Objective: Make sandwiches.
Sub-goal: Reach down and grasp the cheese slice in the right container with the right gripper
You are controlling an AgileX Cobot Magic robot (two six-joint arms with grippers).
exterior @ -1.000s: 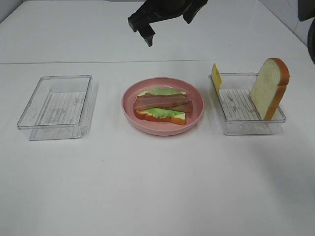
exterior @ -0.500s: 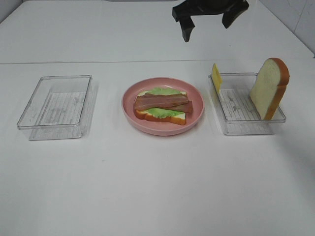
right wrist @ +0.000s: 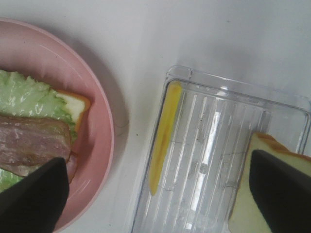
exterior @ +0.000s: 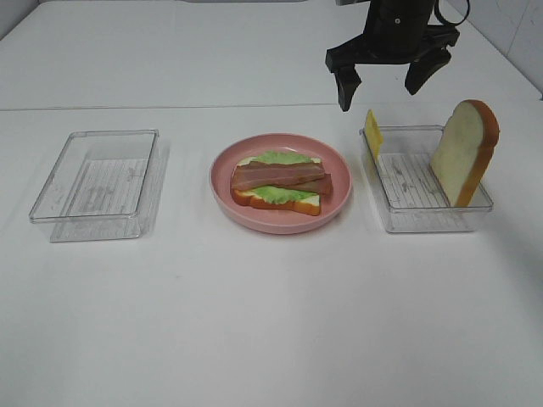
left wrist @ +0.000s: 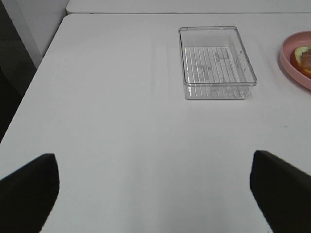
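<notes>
1. a robot test lab.
2. a plain white desk holds props in a neat row: a clear rectangular plastic tray, a pink round plate, a second clear plastic tray.
3. the food is toy: a white bread slice with orange-brown crust.
4. a black robot arm hangs above.

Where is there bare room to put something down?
Bare: the front of the white table, and gaps either side of the pink round plate. Crowded: the right clear plastic tray, with yellow cheese square and white bread slice.
</notes>
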